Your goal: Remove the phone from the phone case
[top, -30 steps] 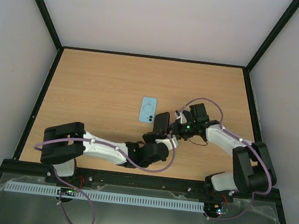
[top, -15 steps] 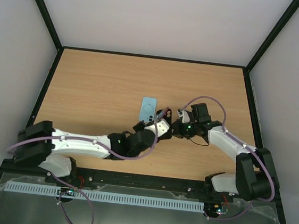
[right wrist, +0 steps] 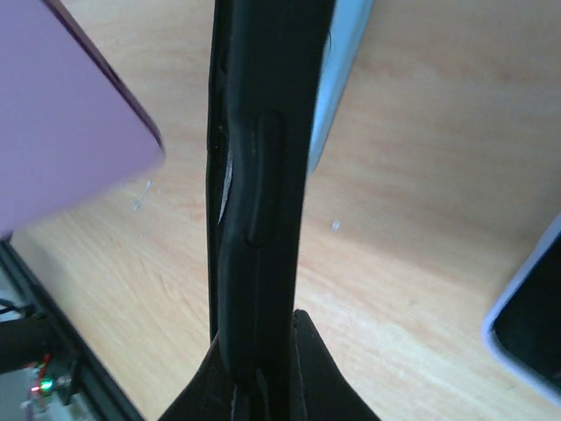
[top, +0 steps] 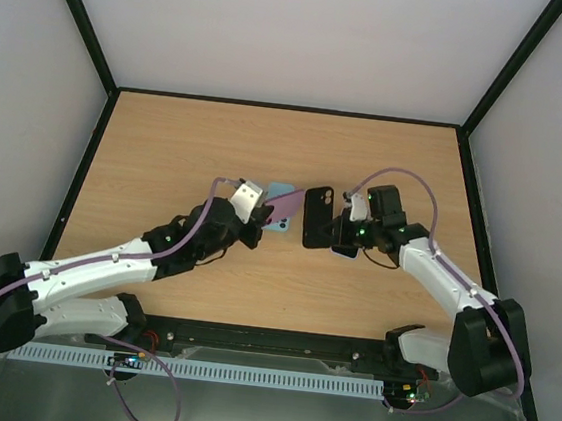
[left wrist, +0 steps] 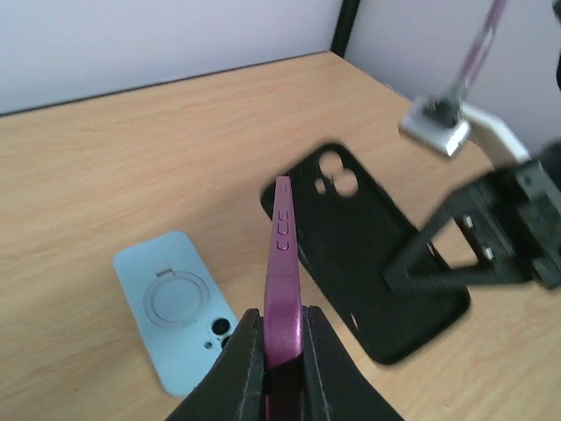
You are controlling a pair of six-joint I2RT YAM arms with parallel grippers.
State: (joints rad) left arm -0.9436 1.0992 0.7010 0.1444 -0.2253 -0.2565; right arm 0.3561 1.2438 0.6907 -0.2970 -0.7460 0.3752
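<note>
My left gripper [left wrist: 282, 351] is shut on the purple phone [left wrist: 282, 289], which it holds edge-on above the table, side buttons facing the camera. From above, the phone [top: 284, 204] juts right from the left gripper [top: 260, 218]. The empty black phone case [top: 317, 217] stands just right of it, a small gap between them. The right gripper [right wrist: 263, 338] is shut on the case's [right wrist: 263, 158] right edge, near its lower end. In the left wrist view the case [left wrist: 368, 263] shows its camera cut-outs and bare inside.
A light blue case [left wrist: 171, 307] with a ring holder lies flat on the wooden table [top: 166, 158], under and behind the phone. A light-rimmed dark object [right wrist: 530, 324] lies on the table below the right gripper. Black frame rails border the table.
My left gripper closed on the purple phone and swung left with it, drawing it clear of the black case. The right gripper still holds the case, shifted slightly right.
</note>
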